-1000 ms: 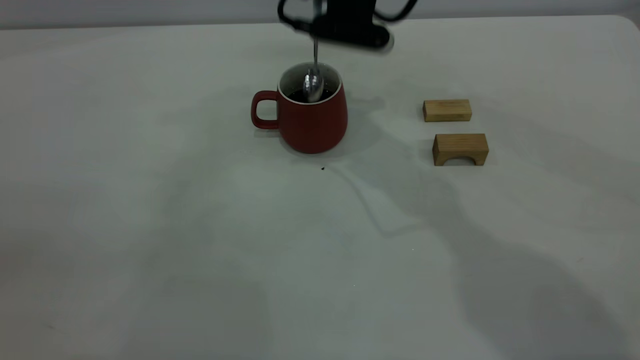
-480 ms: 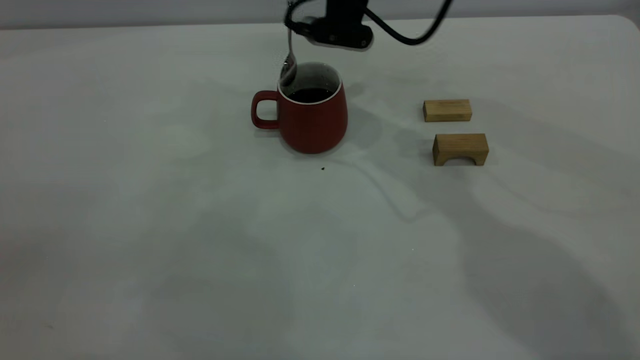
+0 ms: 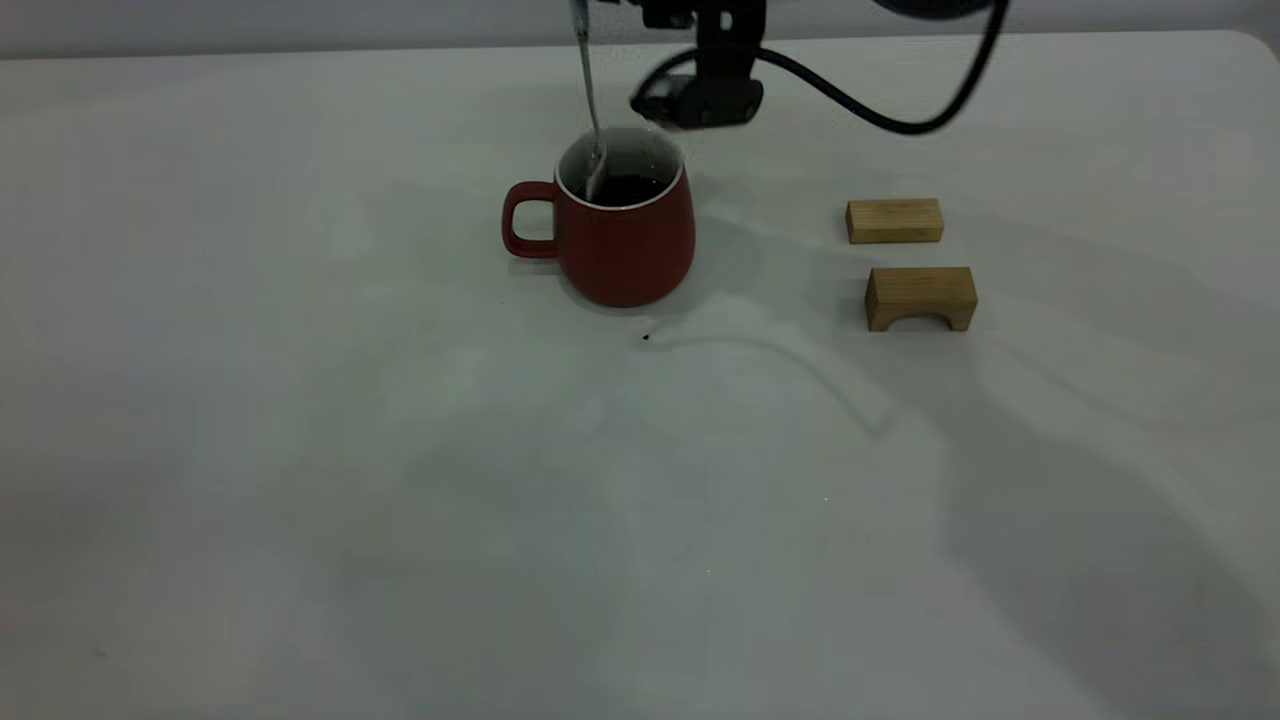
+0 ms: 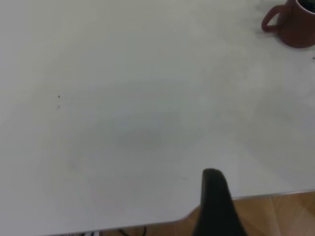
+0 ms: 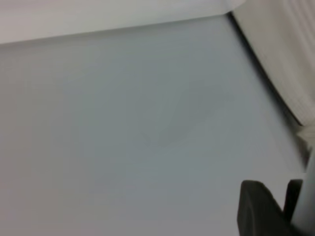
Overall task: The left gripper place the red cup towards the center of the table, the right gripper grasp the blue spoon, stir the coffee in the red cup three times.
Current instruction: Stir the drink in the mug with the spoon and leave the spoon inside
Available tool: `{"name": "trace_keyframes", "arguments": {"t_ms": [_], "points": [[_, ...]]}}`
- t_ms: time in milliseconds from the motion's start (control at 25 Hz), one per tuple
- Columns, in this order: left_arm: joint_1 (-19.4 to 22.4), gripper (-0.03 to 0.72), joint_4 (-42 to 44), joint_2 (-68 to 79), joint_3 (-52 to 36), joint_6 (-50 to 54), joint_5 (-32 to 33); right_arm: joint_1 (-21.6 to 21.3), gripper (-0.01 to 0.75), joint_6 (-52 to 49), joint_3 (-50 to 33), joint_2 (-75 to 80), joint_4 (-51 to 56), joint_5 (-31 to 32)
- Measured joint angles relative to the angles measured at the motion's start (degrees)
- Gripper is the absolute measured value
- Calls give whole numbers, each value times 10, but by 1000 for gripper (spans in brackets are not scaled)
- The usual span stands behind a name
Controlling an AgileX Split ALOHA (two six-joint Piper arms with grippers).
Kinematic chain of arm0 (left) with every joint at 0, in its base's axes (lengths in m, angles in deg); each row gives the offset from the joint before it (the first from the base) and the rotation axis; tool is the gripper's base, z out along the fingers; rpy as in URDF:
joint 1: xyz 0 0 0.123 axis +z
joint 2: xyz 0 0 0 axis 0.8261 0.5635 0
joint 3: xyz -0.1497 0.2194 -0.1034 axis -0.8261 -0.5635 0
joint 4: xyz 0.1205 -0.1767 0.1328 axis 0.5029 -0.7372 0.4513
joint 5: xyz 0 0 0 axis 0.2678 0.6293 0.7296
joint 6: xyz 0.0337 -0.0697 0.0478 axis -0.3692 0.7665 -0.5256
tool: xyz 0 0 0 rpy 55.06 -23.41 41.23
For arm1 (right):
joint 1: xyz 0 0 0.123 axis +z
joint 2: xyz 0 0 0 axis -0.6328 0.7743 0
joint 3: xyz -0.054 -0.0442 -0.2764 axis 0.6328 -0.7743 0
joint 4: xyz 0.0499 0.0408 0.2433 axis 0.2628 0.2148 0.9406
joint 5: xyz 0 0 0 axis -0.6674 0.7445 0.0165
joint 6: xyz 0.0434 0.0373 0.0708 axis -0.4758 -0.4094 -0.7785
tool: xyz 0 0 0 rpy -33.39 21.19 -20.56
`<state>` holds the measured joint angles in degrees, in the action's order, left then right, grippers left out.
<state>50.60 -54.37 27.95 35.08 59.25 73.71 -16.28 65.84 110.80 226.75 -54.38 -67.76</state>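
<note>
The red cup (image 3: 612, 245) stands upright toward the far middle of the table (image 3: 400, 480), its handle pointing left, with dark coffee (image 3: 632, 188) inside. The blue spoon's grey neck (image 3: 590, 90) hangs from the top edge of the exterior view, and its bowl dips into the coffee by the cup's left inner wall. My right gripper (image 5: 278, 204) is above the cup, mostly out of the exterior view, shut on the spoon's handle. In the left wrist view the cup (image 4: 294, 24) is far off. One finger (image 4: 215, 201) of my left gripper shows near the table's edge.
Two tan wooden blocks lie right of the cup, a flat one (image 3: 894, 221) and an arched one (image 3: 921, 298). A black cable (image 3: 860, 105) loops over the table behind the cup. A tiny dark speck (image 3: 645, 337) sits in front of the cup.
The spoon came up out of the middle of the cup, swung to the left rim, and now dips back in at the left side. The right arm rose and its cable swung right.
</note>
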Motion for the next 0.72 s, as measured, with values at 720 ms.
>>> {"name": "trace_keyframes", "arguments": {"t_ms": [720], "points": [[0, 558, 0, 0, 0, 0, 0, -47, 126, 6, 16, 35, -119, -122]]}}
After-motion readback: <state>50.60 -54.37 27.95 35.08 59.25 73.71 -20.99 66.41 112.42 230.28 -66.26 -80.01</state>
